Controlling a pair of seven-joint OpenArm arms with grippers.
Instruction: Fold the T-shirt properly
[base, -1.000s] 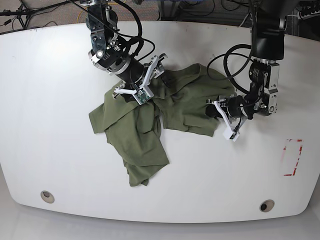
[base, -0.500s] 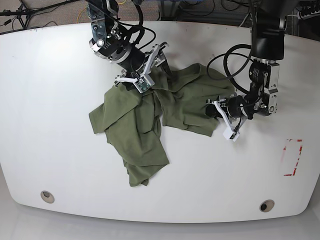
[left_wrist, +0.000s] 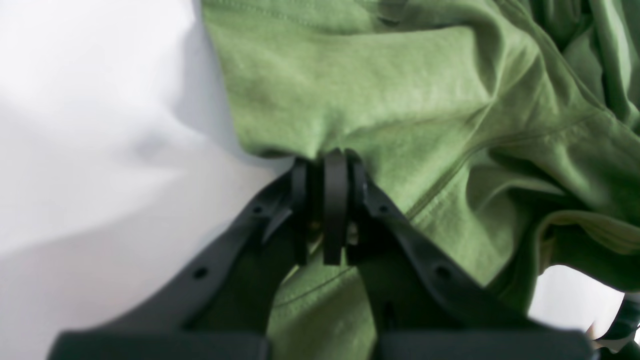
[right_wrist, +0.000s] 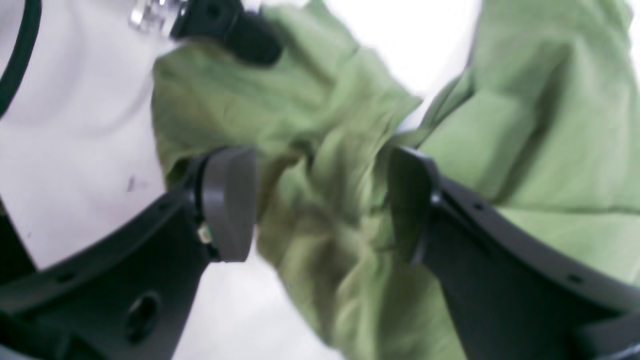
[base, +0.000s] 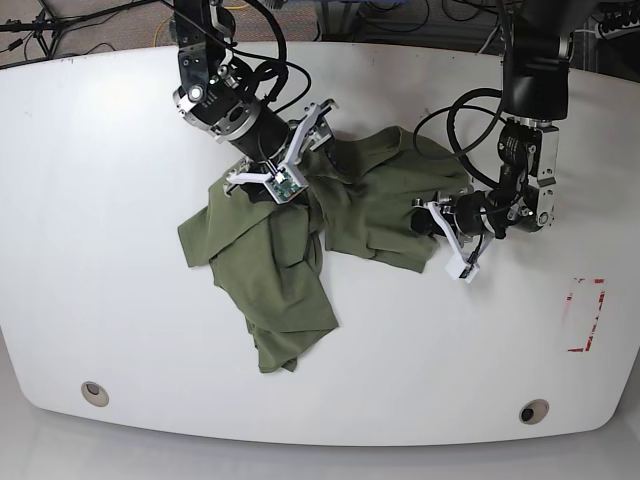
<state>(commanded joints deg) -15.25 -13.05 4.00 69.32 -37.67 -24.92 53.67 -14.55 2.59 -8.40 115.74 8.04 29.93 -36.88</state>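
The olive-green T-shirt (base: 300, 240) lies crumpled on the white table (base: 110, 160), one part trailing toward the front. At its right edge my left gripper (base: 426, 222) is low on the table. The left wrist view shows that gripper (left_wrist: 334, 162) shut on a hem fold of the T-shirt (left_wrist: 400, 100). My right gripper (base: 298, 155) hangs over the shirt's back left part. In the right wrist view the right gripper (right_wrist: 320, 200) is open, with bunched T-shirt (right_wrist: 325, 165) fabric between its spread fingers (right_wrist: 227, 200).
A red tape rectangle (base: 585, 315) marks the table at the right. Two round holes (base: 94, 392) (base: 533, 411) sit near the front edge. Cables and stands (base: 420, 15) crowd the floor behind the table.
My right gripper rose toward the back, then came down again over the shirt's back left part, staying open. The fabric there shifted a little. The left arm has not moved.
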